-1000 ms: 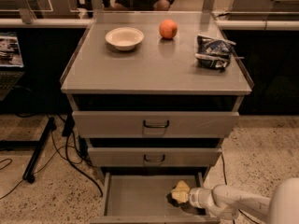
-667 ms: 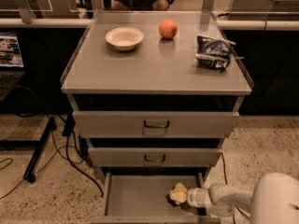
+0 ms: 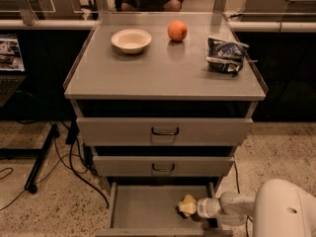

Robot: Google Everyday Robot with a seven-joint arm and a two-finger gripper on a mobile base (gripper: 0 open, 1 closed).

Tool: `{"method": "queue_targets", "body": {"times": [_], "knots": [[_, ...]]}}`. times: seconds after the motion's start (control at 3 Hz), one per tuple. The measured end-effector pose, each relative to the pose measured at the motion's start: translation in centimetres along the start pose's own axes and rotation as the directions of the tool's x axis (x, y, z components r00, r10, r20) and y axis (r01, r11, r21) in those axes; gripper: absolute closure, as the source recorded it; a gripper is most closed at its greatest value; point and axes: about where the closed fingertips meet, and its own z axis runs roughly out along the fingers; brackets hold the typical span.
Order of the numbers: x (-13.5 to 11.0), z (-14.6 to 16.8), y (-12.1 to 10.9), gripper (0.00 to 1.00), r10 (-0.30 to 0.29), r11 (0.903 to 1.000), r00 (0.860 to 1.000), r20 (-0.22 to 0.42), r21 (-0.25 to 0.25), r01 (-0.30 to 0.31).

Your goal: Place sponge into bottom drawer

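The bottom drawer [image 3: 143, 209] is pulled open below the two upper drawers, and its grey floor shows. My gripper [image 3: 186, 207] reaches into it from the right, at the drawer's right side just above the floor. It is opening at the pale yellow sponge [image 3: 187, 204], which shows as a small lump at its tip. The white wrist [image 3: 224, 207] and arm shell [image 3: 286, 211] fill the lower right corner.
The cabinet top [image 3: 163, 68] holds a white bowl [image 3: 131, 40], an orange fruit [image 3: 177, 31] and a crumpled chip bag [image 3: 225, 56]. The two upper drawers [image 3: 164, 131] are closed. Black cables and a stand leg [image 3: 42, 157] lie on the floor at left.
The arm shell has come further into view at the lower right. The gripper with the sponge has shifted slightly left and down inside the bottom drawer.
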Motion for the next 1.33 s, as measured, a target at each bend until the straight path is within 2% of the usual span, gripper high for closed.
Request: {"method": "queue_targets", "body": {"times": [0.33, 0.67, 1.0, 1.33], "knots": [[0.0, 0.01, 0.0, 0.58, 0.0, 1.0, 1.0, 0.0, 0.0, 0.0], [0.0, 0.01, 0.01, 0.27, 0.0, 1.0, 1.0, 0.0, 0.0, 0.0], [0.01, 0.01, 0.01, 0.04, 0.0, 1.0, 1.0, 0.0, 0.0, 0.0], [0.01, 0.01, 0.01, 0.0, 0.0, 1.0, 1.0, 0.0, 0.0, 0.0]]}}
